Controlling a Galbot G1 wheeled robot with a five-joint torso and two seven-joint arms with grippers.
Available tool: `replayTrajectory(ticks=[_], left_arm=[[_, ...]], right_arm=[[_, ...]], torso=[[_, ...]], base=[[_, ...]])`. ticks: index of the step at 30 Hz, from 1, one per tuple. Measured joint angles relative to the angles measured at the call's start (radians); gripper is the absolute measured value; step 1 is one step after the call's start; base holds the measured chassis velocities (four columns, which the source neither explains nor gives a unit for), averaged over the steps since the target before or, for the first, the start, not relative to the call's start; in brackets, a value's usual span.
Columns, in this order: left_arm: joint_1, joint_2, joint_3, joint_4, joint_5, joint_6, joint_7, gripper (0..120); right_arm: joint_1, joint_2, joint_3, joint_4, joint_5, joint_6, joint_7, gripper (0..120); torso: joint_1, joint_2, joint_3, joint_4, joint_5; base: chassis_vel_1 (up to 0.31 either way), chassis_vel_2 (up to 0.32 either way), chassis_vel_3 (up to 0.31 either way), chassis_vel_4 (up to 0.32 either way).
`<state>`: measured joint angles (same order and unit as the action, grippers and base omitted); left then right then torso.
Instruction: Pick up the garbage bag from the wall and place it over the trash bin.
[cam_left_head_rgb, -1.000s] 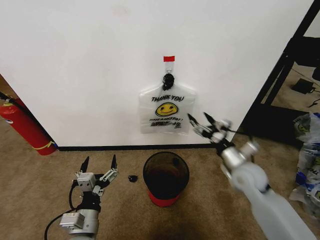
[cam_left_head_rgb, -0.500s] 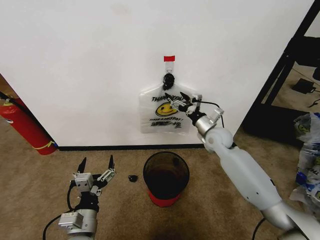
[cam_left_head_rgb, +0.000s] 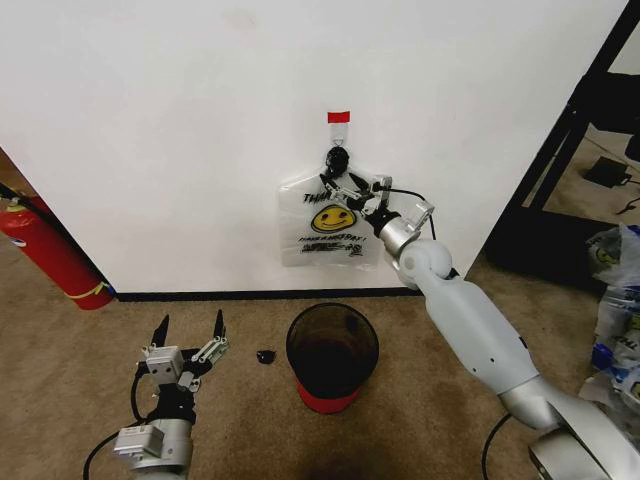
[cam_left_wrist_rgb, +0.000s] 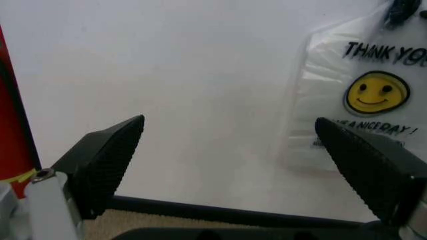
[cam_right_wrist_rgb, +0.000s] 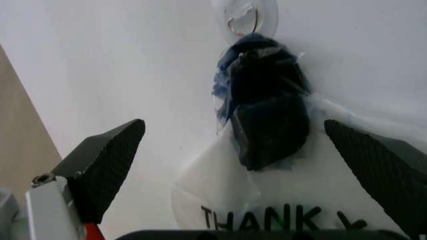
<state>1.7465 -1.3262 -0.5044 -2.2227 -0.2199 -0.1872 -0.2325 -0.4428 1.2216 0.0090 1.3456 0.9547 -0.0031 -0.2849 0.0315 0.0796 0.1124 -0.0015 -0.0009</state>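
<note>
At garbage bag (cam_left_head_rgb: 335, 222), right pincer (cam_left_head_rgb: 344, 186) open.

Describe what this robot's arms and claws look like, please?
Both arms are smooth, rounded pale grey tubes with silver metal wrists. Thin black cables loop beside each wrist. The left gripper and right gripper each carry two dark, pointed fingers on silver brackets, their inner faces finely ribbed like a file.

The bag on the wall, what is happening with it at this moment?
The right gripper is at the top of the bag, its open jaws on either side of the dark bunched handles, just under the hook. The bag hangs on the wall, not yet gripped. The bin stands on the carpet below it. The left gripper is open, well above the floor, beside the bin.
</note>
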Motion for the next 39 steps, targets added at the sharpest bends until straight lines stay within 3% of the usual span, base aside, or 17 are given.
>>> replayTrajectory(ticks=[22,29,39], left_arm=[[0.009,-0.002,-0.007,-0.007,-0.002,-0.005,-0.004,100],[0.003,-0.001,-0.003,0.004,-0.004,-0.006,-0.006,100],[-0.001,-0.002,0.0,0.004,-0.005,-0.006,-0.006,100]], right_arm=[[0.024,0.011,-0.055,-0.013,-0.003,-0.01,-0.035,100],[-0.029,-0.014,-0.027,0.009,0.0,-0.011,-0.01,100],[-0.008,0.011,-0.028,-0.015,0.001,-0.001,0.004,100]], torso=[[0.0,0.0,0.0,0.0,0.0],[0.0,0.0,0.0,-0.0005,0.0002],[0.0,0.0,0.0,0.0001,-0.0001]], base=[[0.0,0.0,0.0,0.0],[0.0,0.0,0.0,0.0],[0.0,0.0,0.0,0.0]])
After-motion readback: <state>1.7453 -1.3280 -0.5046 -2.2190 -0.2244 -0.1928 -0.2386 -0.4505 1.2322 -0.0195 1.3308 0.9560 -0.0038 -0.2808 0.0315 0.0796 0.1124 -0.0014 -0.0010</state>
